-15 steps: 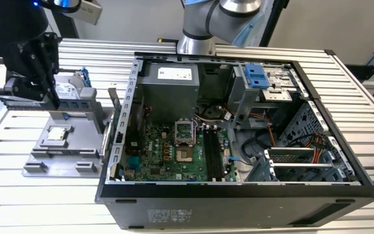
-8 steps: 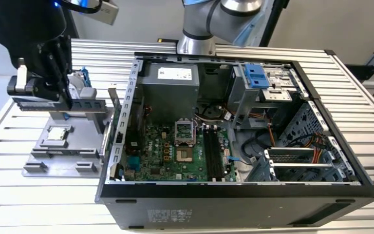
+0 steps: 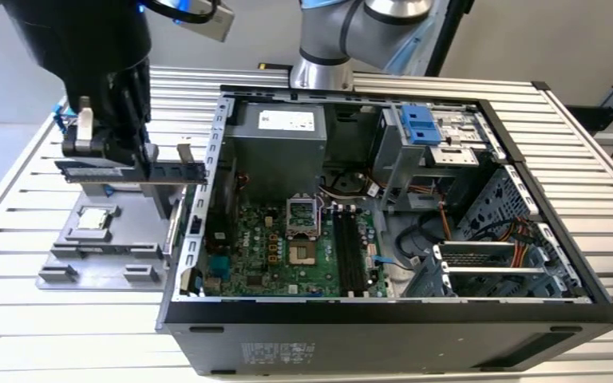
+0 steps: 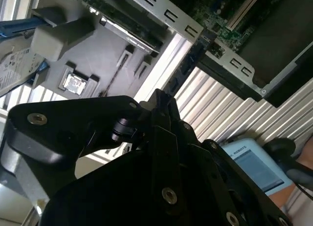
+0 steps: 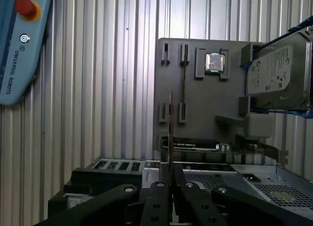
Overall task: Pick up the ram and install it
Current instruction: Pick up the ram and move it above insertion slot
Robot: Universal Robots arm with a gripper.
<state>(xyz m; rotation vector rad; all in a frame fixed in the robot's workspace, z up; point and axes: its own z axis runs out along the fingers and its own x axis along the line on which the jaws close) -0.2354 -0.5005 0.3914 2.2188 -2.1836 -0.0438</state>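
Note:
In the exterior view my gripper is shut on the ram, a long dark stick held level above the grey fixture tray, at the exterior view's left of the open computer case. In the first wrist view the ram shows edge-on as a thin strip rising from between the black fingers of my gripper. The black memory slots lie on the green motherboard inside the case.
A square silver processor and a hard drive in a blue frame sit on the fixture tray. A teach pendant with a red button lies on the ribbed metal table. The case wall stands just beside the ram.

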